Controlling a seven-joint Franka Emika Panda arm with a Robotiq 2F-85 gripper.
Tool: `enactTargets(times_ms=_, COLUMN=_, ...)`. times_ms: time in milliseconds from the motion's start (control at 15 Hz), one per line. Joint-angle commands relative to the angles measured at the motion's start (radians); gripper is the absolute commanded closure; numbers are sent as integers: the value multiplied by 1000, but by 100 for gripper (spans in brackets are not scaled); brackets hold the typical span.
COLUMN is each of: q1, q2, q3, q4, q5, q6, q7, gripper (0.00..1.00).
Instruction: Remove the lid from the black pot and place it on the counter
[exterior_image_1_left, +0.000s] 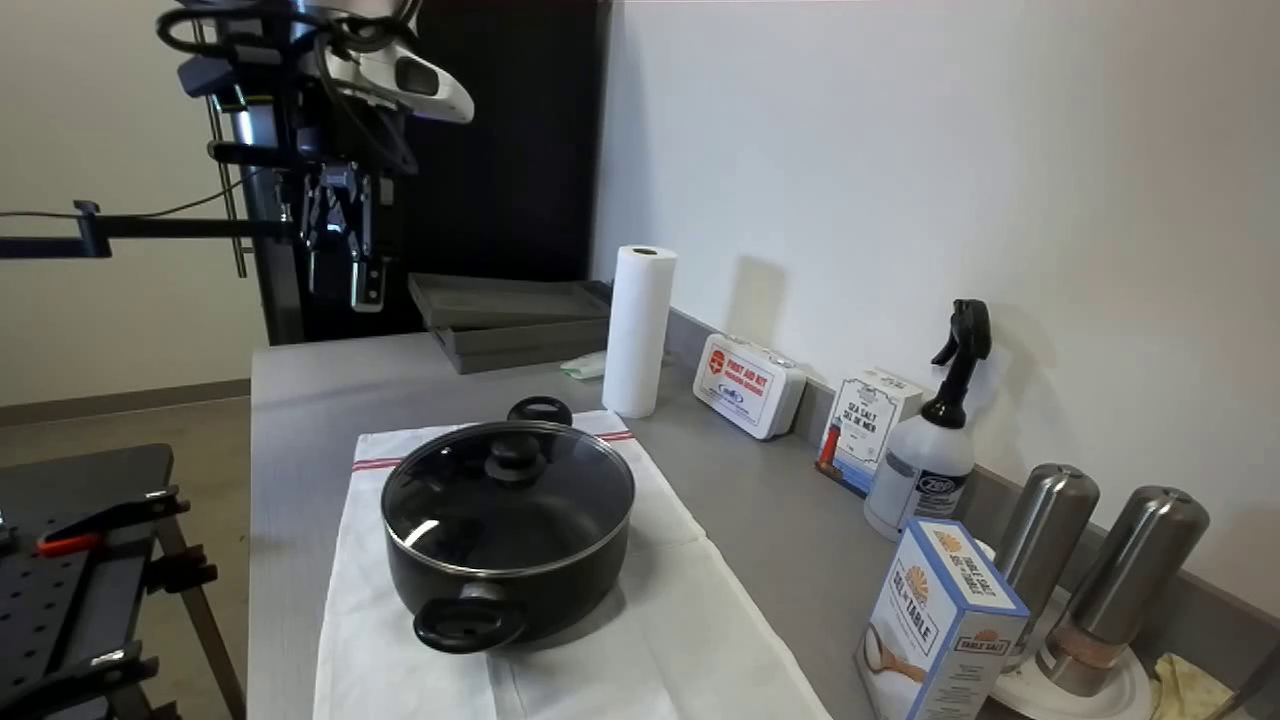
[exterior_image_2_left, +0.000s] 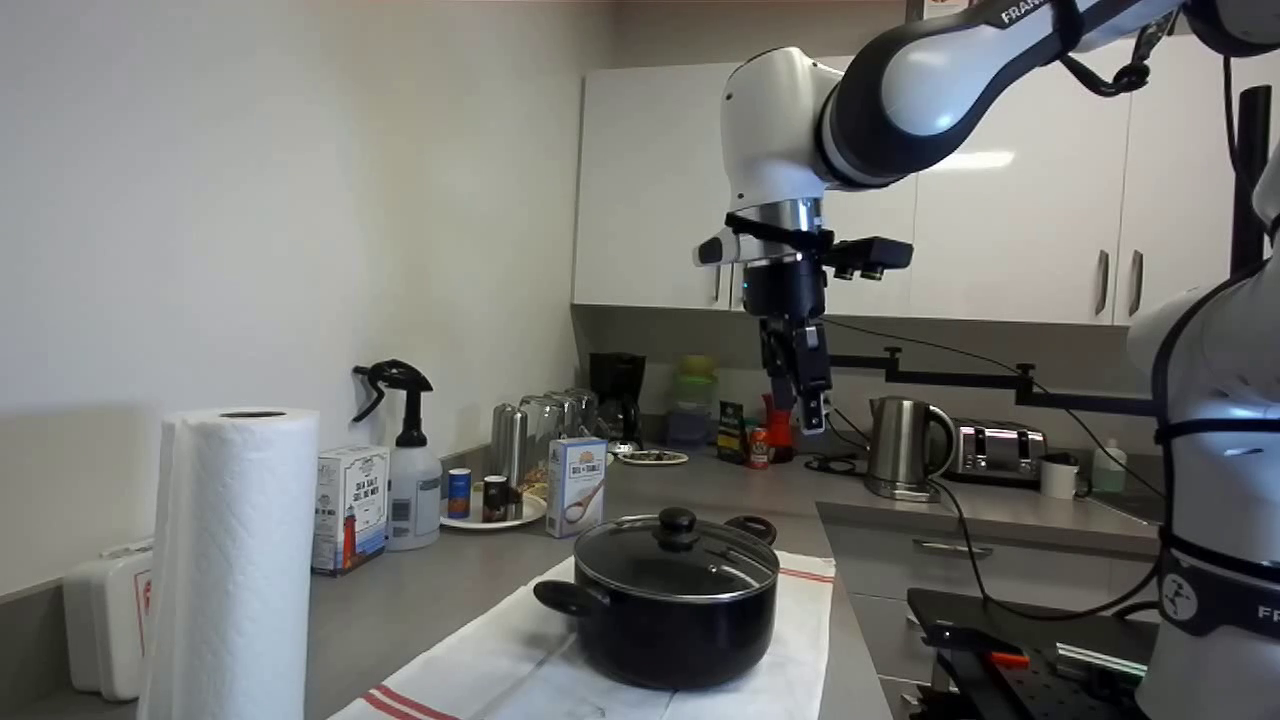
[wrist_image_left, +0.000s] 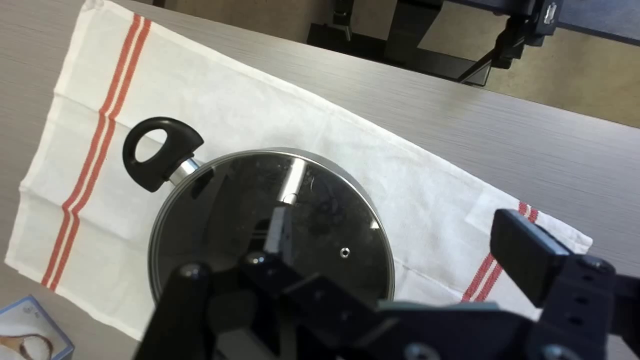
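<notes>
The lid (exterior_image_1_left: 570, 485), dark glass with a thin metal rim and black knob (exterior_image_2_left: 677, 528), sits on the black pot (exterior_image_1_left: 570, 610). The pot also shows in another exterior view (exterior_image_2_left: 690, 640), with a side handle at each end. The pot stands on a white cloth on the grey counter (exterior_image_1_left: 290, 480). My gripper (exterior_image_2_left: 800, 400) is open and empty, raised well above the lid and apart from it. In the wrist view the gripper (wrist_image_left: 402, 245) has its fingers wide apart; one finger overlaps the lid (wrist_image_left: 325, 220), and the knob is hidden there.
The white cloth (exterior_image_1_left: 660, 640) has red stripes. A paper towel roll (exterior_image_1_left: 640, 330), first aid kit (exterior_image_1_left: 750, 385), sea salt box (exterior_image_1_left: 870, 425), spray bottle (exterior_image_1_left: 920, 460), table salt box (exterior_image_1_left: 940, 620) and steel grinders (exterior_image_1_left: 1050, 520) line the wall side. Grey trays (exterior_image_1_left: 510, 310) lie at one end.
</notes>
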Motion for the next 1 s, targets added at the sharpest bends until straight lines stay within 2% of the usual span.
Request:
enactTargets(times_ms=0, q1=1, q2=23, q3=-20, q4=12, q5=1, q6=27, q7=-4, gripper=0)
enactTargets(times_ms=467, q1=-32, q2=134, q3=-86, q4=39, q5=26, q6=223, q7=-22, gripper=0)
enactTargets(times_ms=933, q1=-50, q2=261, q3=-132, q4=62, q5=118, q6=399, q7=-88, gripper=0)
